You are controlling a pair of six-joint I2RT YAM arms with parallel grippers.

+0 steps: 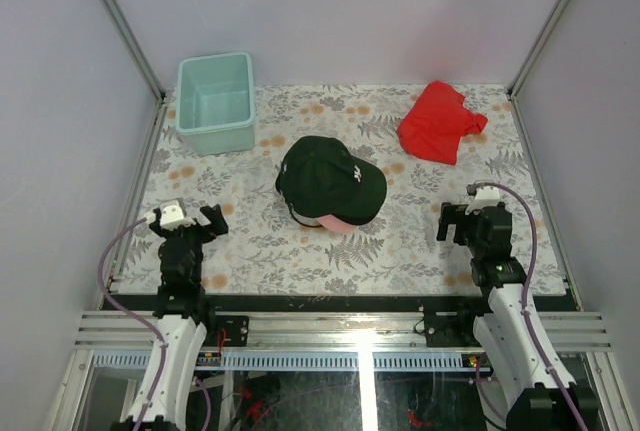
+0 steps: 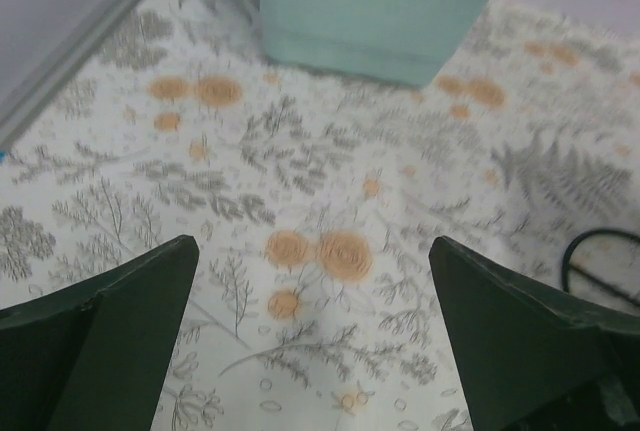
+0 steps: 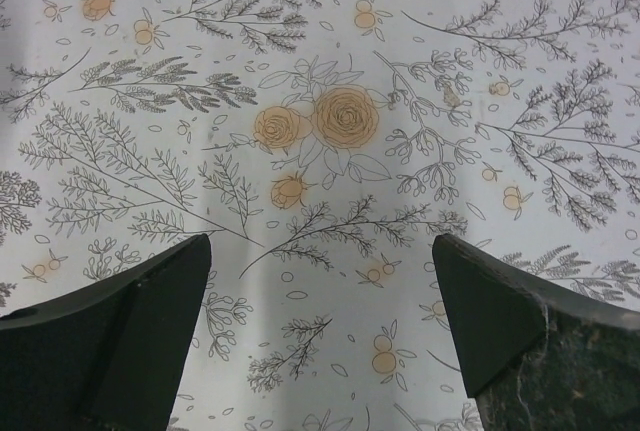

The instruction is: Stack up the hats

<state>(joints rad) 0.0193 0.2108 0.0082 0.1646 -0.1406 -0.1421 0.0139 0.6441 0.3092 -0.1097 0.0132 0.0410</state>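
Observation:
A black cap (image 1: 330,179) with a small white logo sits on top of a light pink cap (image 1: 343,222) in the middle of the table; only the pink cap's brim edge shows below it. A dark curved edge (image 2: 600,261) of a cap shows at the right of the left wrist view. My left gripper (image 1: 186,217) is open and empty at the near left, fingers (image 2: 120,341) spread over bare cloth. My right gripper (image 1: 468,221) is open and empty at the near right, fingers (image 3: 500,321) spread over bare cloth.
A mint-green tub (image 1: 215,103) stands at the far left corner and shows in the left wrist view (image 2: 380,6). A red cloth (image 1: 438,123) lies at the far right. The floral tablecloth (image 1: 400,241) covers the table; metal frame rails run along both sides.

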